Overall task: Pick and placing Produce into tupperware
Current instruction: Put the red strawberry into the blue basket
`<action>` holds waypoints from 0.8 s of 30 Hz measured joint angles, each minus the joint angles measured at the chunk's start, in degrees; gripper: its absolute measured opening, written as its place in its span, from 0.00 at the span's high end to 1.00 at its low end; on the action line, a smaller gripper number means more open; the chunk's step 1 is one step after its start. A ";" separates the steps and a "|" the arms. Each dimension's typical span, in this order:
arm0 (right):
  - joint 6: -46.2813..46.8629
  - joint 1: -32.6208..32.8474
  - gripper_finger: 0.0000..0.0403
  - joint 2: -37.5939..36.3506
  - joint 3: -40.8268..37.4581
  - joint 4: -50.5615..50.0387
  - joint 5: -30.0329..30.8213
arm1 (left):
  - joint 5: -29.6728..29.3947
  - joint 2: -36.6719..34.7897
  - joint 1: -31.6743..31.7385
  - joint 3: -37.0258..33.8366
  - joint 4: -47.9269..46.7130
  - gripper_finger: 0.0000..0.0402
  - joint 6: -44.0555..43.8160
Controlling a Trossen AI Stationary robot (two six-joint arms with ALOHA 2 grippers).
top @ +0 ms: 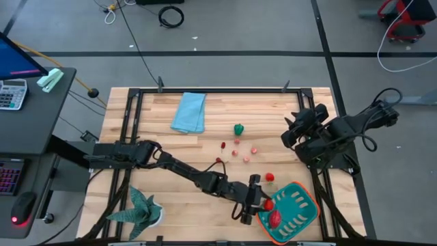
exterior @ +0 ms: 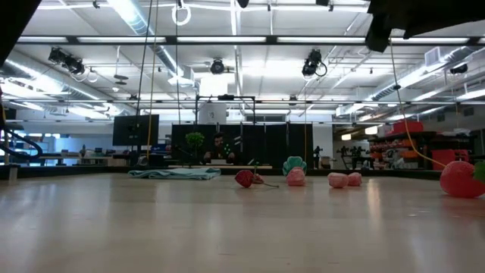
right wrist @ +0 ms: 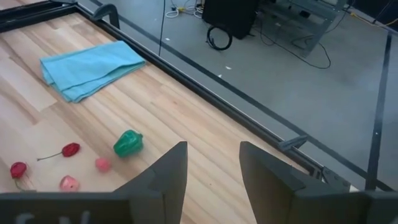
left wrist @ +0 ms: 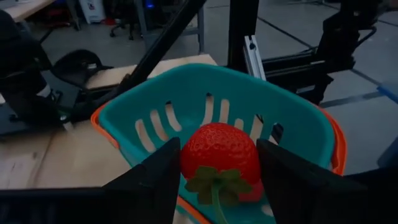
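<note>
Produce, high view: loose scatter mid-table — green piece, small red and pink pieces just below it toward 6 o'clock, one red piece nearer the tupperware. Tupperware at the table's 5 o'clock corner, teal with orange rim, a red strawberry already lying inside. Left gripper stretched across from 9 o'clock to the container's near rim, clamped on another red piece. Right gripper parked at 3 o'clock, well apart from the scatter. Blue cloth at 12 o'clock, green star plant at 7 o'clock.

Low view: pink and red pieces in a far row, a large red one at 3 o'clock.

Left wrist view: fingers narrow, gripping a strawberry just above the teal basin.

Right wrist view: fingers parted, nothing between; green piece, cherries and cloth beyond.
</note>
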 joint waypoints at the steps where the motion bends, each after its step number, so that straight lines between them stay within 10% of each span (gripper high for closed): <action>1: 0.00 0.00 0.62 0.18 0.00 0.02 -0.02 | 0.01 0.07 0.00 0.63 -0.33 0.50 0.00; 24: 0.00 -0.13 0.62 0.43 0.00 0.03 -0.06 | 0.30 12.96 -0.74 26.76 -25.49 0.50 2.66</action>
